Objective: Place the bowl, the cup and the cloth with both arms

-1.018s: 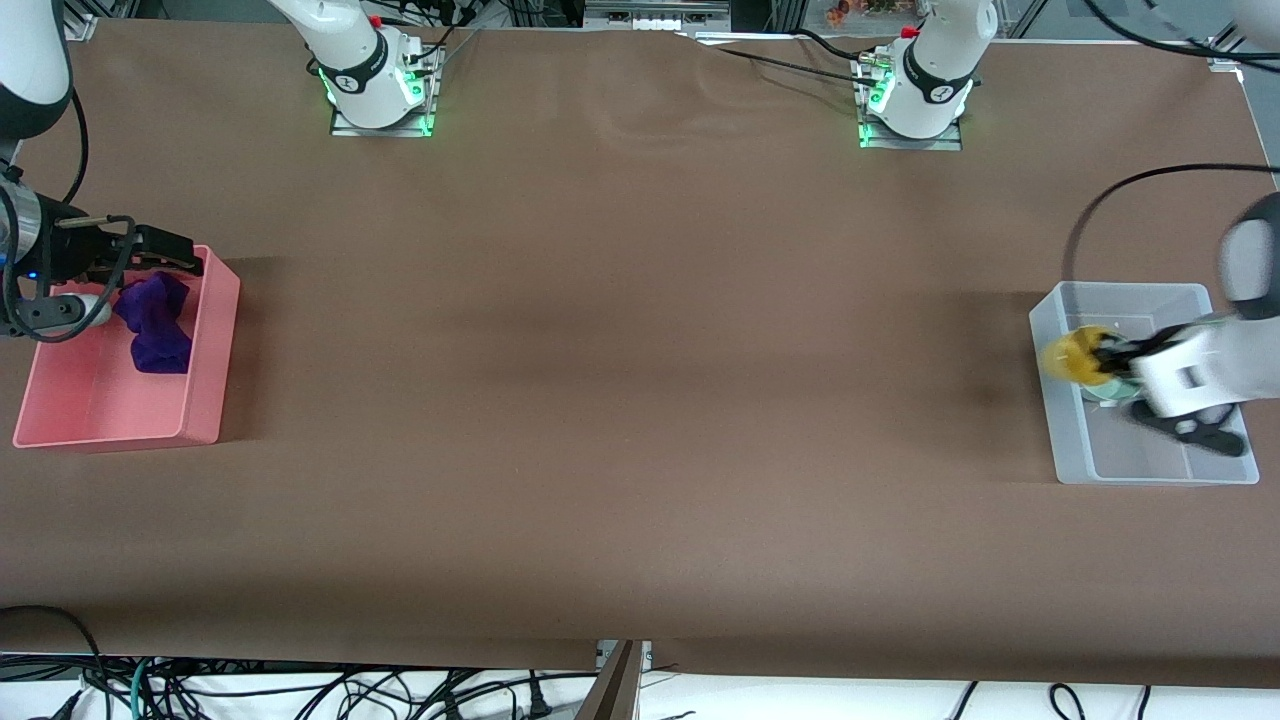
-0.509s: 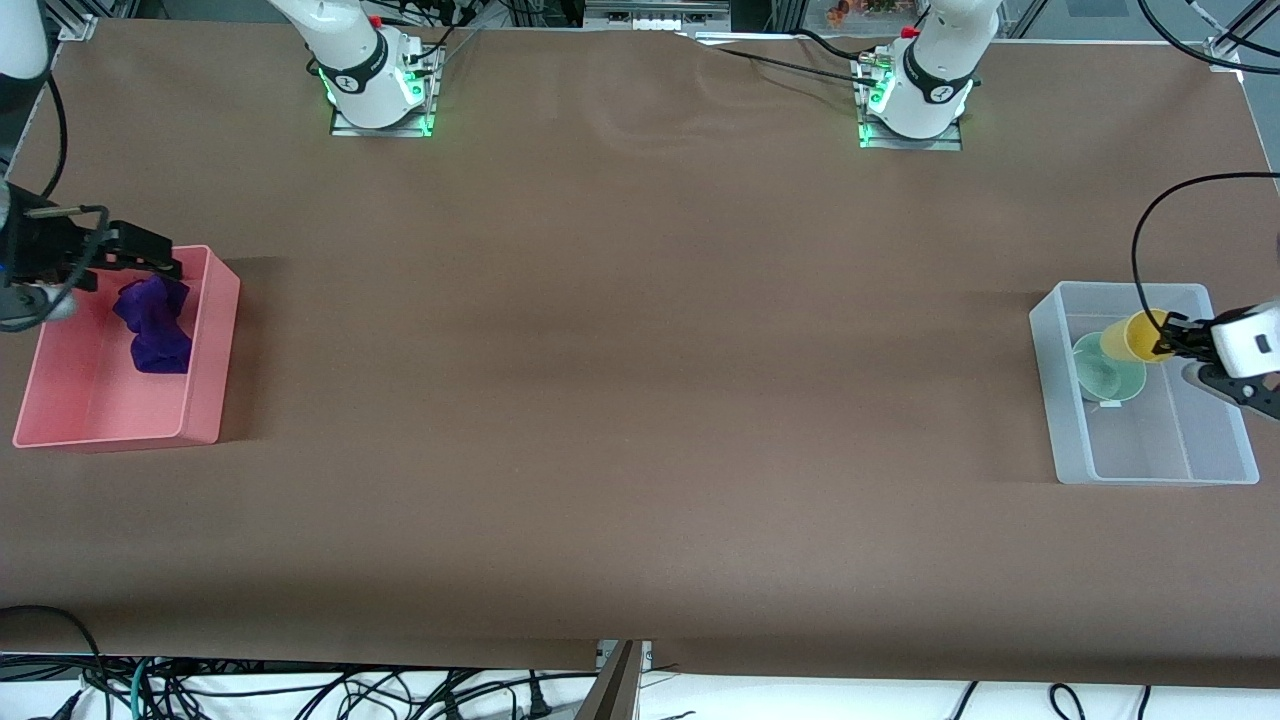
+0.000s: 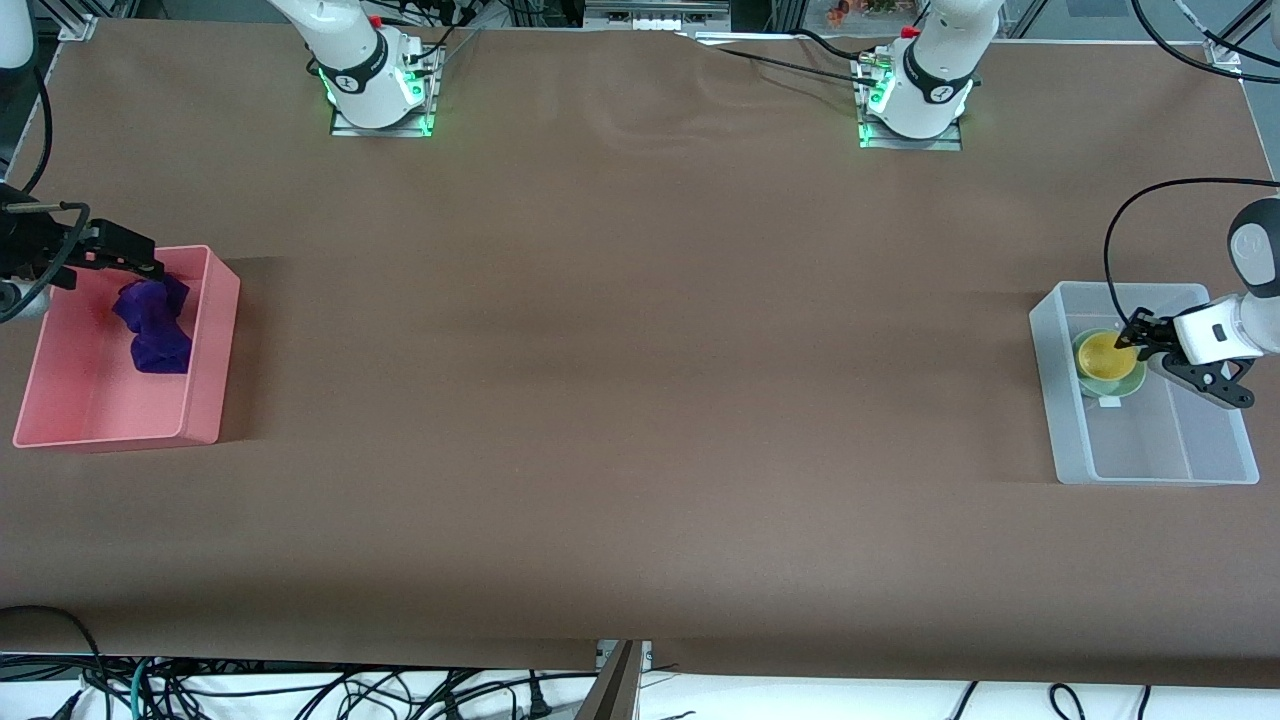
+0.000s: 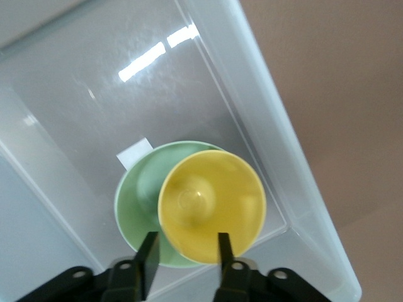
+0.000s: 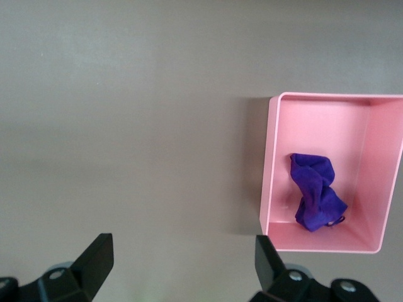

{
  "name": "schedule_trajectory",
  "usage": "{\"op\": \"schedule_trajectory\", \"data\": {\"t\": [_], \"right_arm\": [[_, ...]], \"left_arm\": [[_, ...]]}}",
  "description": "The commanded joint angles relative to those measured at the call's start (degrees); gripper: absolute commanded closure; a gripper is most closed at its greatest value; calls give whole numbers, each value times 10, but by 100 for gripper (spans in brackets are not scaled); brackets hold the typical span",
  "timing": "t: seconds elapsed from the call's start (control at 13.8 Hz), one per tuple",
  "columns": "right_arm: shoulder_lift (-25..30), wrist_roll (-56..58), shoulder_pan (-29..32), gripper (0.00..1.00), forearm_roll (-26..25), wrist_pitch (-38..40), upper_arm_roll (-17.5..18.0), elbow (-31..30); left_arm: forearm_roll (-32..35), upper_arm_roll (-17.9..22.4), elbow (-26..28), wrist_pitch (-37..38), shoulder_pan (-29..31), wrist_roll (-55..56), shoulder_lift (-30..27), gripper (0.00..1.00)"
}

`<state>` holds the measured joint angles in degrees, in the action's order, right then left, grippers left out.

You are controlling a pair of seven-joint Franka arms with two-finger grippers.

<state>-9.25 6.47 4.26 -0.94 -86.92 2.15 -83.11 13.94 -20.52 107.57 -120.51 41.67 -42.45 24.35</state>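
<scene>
**Desk** point(image 3: 640, 400): brown sheet; one bin at each arm's end.

**Clear bin** point(image 3: 1200, 470): at 3 o'clock in the front view, toward the left arm's end. The bowl and cup are held in it.

**Bowl** point(image 3: 1128, 386): mint green, set on the bin floor in the part farther from the front camera.

**Cup** point(image 3: 1102, 356): yellow, upright, nested in the bowl. Half a second ago it was carried tilted above the bin; a second ago it was gripped in a blur of motion. It is now seated. In the left wrist view the cup point(image 4: 211, 206) is seen off-centre in the bowl point(image 4: 135, 201).

**Left gripper** point(image 3: 1133, 334): over the clear bin, beside the cup rim. In the left wrist view its jaws are seen narrowly parted astride the near rim, one finger point(image 4: 149, 258) outside and the other against the wall; the cup is being let go.

**Pink bin** point(image 3: 210, 340): at 9 o'clock, toward the right arm's end.

**Cloth** point(image 3: 155, 325): purple, crumpled, lying in the pink bin, unmoved across the last second.

**Right gripper** point(image 3: 125, 258): over the bin's edge, raised since a second ago. Jaws spread wide and empty, as shown in the right wrist view.

**Status**: all three items appear placed; only the left arm's release and withdrawal are judged outstanding.
</scene>
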Motion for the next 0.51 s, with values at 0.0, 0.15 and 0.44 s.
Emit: {"op": "schedule_trajectory", "data": {"t": [0.0, 0.15, 0.44], "right_arm": [[4, -28, -5, 0, -5, 17, 4, 2], [4, -30, -6, 0, -4, 18, 3, 2], [14, -32, -5, 1, -3, 22, 1, -2]], "left_arm": [[1, -35, -62, 97, -3, -13, -29, 0], [1, -64, -127, 178, -4, -8, -29, 0], [-1, -118, -176, 272, -4, 70, -41, 0]]}}
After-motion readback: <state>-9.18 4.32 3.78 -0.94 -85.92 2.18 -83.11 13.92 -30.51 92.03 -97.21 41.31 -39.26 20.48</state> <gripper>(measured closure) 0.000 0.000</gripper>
